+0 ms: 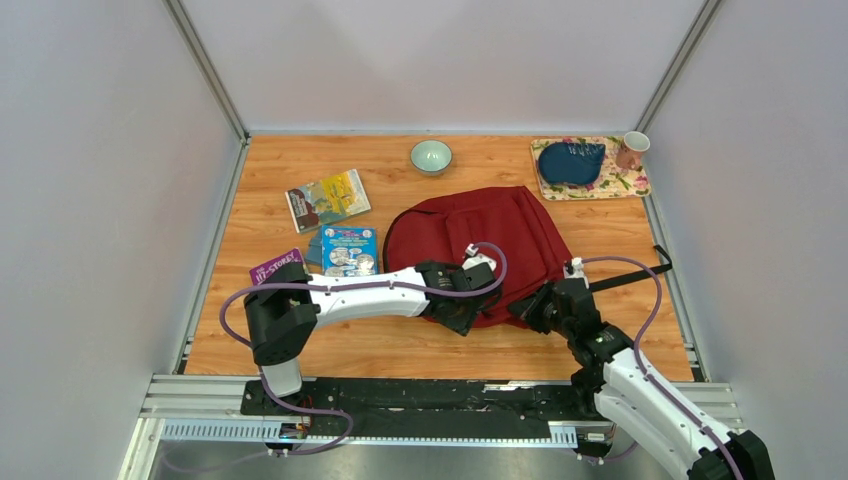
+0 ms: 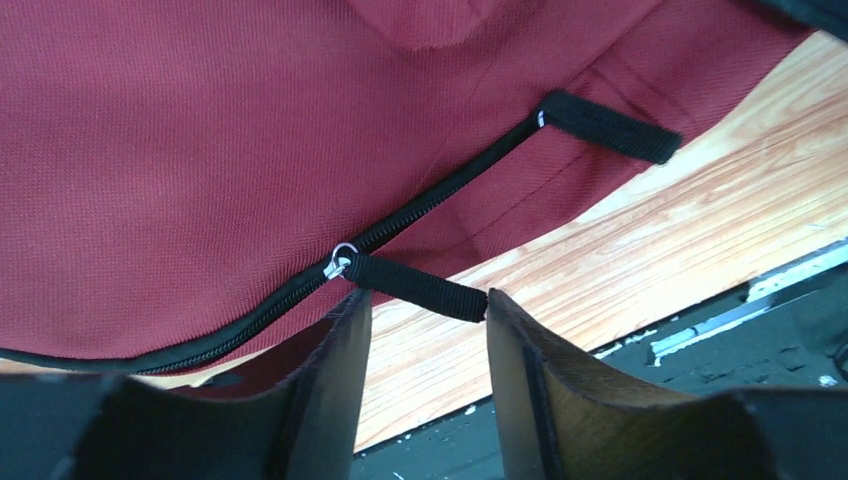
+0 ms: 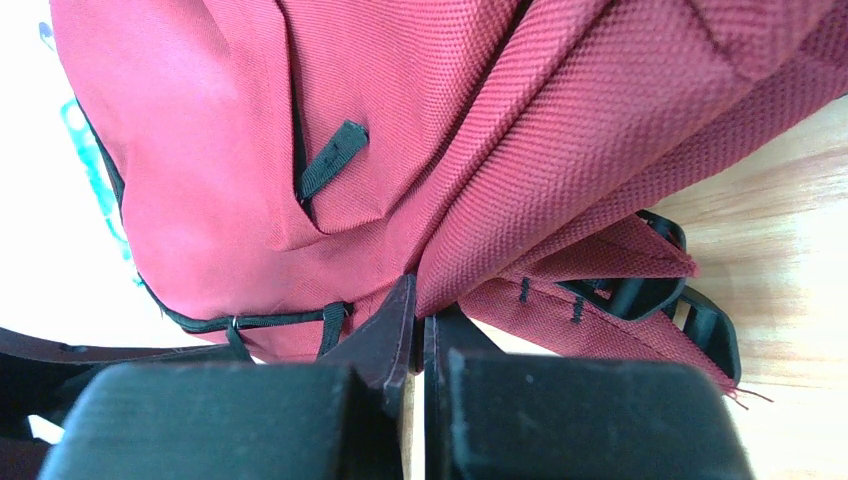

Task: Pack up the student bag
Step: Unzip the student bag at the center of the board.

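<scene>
The dark red student bag (image 1: 470, 240) lies flat in the middle of the table, its black zipper closed. My left gripper (image 1: 462, 312) is at its near left edge, open. In the left wrist view the black zipper pull tab (image 2: 420, 288) lies just beyond my fingertips, spanning the gap between them, with the red fabric (image 2: 200, 150) above. My right gripper (image 1: 528, 310) is at the bag's near right edge, shut on a fold of the red fabric (image 3: 520, 200). Three books lie left of the bag: a yellow one (image 1: 328, 198), a blue one (image 1: 349, 249), a purple one (image 1: 277, 267).
A pale green bowl (image 1: 431, 156) stands at the back. A floral mat (image 1: 590, 170) at the back right holds a dark blue pouch (image 1: 570, 161) and a pink cup (image 1: 632, 149). A black strap (image 1: 630, 275) trails right from the bag. Grey walls enclose the table.
</scene>
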Controlling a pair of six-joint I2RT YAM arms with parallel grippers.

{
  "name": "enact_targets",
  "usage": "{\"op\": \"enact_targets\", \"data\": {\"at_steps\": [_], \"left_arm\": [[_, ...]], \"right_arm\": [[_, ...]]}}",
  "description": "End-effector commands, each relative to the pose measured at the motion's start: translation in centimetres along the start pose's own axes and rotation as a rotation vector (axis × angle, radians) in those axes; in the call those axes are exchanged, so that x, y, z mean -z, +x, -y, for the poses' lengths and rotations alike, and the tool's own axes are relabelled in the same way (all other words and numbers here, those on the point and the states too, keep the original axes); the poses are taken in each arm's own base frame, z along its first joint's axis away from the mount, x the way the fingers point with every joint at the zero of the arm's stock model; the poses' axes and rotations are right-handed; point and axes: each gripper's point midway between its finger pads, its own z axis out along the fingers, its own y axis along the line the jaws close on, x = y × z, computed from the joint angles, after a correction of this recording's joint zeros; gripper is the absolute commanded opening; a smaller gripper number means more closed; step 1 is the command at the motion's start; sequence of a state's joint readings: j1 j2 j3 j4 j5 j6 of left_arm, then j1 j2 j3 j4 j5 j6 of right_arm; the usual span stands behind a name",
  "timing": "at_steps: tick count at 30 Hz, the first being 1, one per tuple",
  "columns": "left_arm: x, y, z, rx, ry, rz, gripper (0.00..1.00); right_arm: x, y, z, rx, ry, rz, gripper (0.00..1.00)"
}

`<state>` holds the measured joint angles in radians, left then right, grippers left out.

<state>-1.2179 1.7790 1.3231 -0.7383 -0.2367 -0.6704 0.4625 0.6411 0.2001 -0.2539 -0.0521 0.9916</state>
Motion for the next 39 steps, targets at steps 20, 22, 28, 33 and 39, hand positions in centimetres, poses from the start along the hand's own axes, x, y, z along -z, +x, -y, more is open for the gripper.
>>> {"op": "enact_targets", "data": {"at_steps": [20,22,28,33,39], "left_arm": [[0.8,-1.9,-1.4,0.020,-0.041,0.140,0.00],[1.0,-1.8,-1.9,0.024,-0.049,0.148,0.00],[1.8,-1.0,-4.6,0.030,-0.089,0.172,0.00],[2.1,0.5,-6.3,0.045,-0.070,0.181,0.00],[2.6,0.8,-6.2,0.053,0.002,0.218,0.00]], "right_arm": [[0.1,-0.4,-0.7,0.011,-0.029,0.023,0.00],[0.1,-0.4,-0.5,0.011,-0.020,0.025,0.00],[-0.1,-0.5,0.4,0.028,0.027,0.031,0.00],[-0.4,-1.4,1.3,0.037,0.075,0.080,0.00],[-0.6,-1.5,1.2,0.052,0.078,0.080,0.00]]}}
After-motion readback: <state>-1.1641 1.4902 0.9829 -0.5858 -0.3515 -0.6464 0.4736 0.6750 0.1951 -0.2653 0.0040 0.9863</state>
